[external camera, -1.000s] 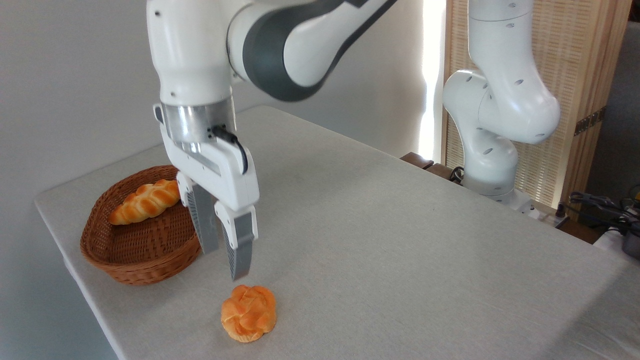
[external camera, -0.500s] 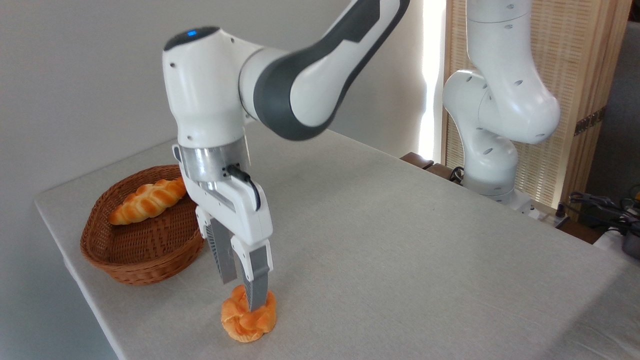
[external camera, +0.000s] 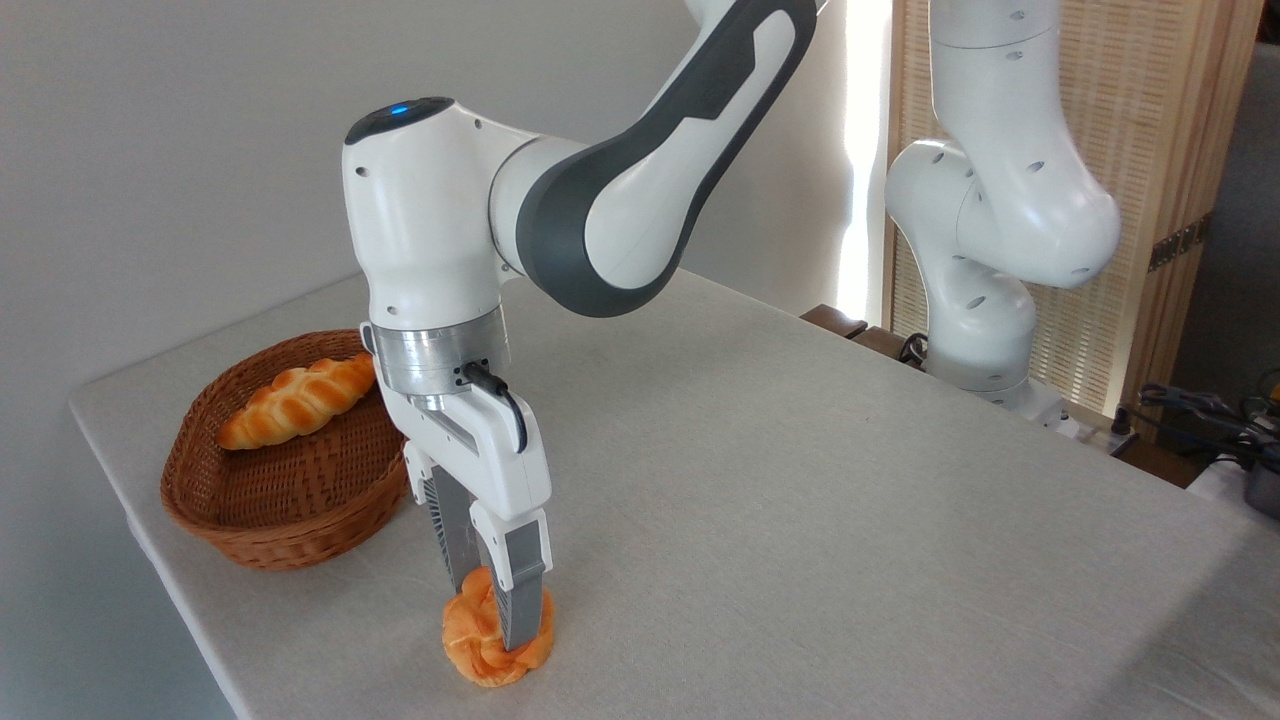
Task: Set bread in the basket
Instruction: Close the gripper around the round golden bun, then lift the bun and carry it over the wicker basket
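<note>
The bread, a small round knotted bun with a glossy orange crust, sits on the table near the front edge. My gripper has come straight down over it and stands open, one finger in front of the bun and one behind it. The fingertips reach low beside the crust. The bun looks unsquashed and rests on the table. The oval brown wicker basket stands to the left of the gripper, close to the table's left corner.
A long braided golden loaf lies inside the basket at its far side. The white robot base rises at the table's back right, with cables and a wooden screen behind. The table's front-left edge runs about two bun-widths left of the bun.
The gripper has dropped from above the bun and slightly rightward, until its open fingers straddle the bun. The bun and basket have stayed where they were.
</note>
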`<state>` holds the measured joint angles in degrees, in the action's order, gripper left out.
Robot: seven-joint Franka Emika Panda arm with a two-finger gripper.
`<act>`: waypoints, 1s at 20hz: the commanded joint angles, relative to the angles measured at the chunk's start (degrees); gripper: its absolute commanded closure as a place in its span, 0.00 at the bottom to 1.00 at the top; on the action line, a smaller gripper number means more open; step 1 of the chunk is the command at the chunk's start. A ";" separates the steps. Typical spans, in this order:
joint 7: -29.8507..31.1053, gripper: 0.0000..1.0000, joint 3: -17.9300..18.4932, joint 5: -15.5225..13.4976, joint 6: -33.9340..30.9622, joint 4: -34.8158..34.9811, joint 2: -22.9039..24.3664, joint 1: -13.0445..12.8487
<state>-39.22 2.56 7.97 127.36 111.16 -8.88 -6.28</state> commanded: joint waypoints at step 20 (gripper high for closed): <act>-3.50 0.95 -1.84 -6.91 -24.77 -20.53 0.44 -1.28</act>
<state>-42.64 2.42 2.51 108.99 97.64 -7.97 -6.91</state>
